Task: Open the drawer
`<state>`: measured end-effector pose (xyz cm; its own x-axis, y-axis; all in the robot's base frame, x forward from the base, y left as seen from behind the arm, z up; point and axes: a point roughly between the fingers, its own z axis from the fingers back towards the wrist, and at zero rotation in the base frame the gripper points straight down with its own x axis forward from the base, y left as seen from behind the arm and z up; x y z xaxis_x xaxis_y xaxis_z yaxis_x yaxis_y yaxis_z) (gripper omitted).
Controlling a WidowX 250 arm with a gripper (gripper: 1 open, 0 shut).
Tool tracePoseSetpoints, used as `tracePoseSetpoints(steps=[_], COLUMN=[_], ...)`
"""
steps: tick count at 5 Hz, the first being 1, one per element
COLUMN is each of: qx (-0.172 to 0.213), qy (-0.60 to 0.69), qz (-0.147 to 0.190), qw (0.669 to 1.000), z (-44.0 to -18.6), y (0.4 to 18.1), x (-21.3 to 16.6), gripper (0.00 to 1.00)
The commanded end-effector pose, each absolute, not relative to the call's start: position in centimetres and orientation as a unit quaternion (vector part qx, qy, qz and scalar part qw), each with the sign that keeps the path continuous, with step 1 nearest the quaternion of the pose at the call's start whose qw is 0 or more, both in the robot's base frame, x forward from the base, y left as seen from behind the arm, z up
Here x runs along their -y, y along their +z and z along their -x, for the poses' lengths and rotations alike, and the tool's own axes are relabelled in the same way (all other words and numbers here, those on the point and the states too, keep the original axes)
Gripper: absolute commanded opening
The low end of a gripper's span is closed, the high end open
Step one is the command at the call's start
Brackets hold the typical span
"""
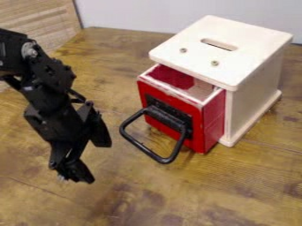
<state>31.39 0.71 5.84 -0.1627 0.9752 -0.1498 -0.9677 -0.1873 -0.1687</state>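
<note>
A single camera looks down at an angle onto a wooden worktop with visible plank grain. On the right half stands a cream-white cube casing with a narrow slot cut into its top face and two small dark screws nearby. From the casing's front-left face a glossy red drawer sticks part-way out, so that a strip of its red interior shows beneath the casing's top edge. The drawer's front carries a black panel, and from it a large black loop handle reaches forward and down towards the worktop, its rounded end lying close to the wood.

On the left side a black robot arm comes in from the upper left edge and bends downward. Its pincer points down at the worktop, to the left of the loop handle and apart from it, touching neither the handle nor the drawer. The fingers are dark and blurred against each other, so I cannot tell whether the pincer is open or closed; nothing is seen held in it.

A pale wall and a slatted wooden panel close the scene at the top.
</note>
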Motion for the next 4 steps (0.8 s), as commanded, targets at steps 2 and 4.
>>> tracePoseSetpoints(steps=[2, 4], qx=[0.046, 0.044], qy=[0.799, 0.802], qz=[0.129, 0.126], qw=[0.585, 0.583], z=[-30.84, -31.58], y=[9.21, 8.89], x=[-1.58, -0.98], gripper=[1.00, 1.00])
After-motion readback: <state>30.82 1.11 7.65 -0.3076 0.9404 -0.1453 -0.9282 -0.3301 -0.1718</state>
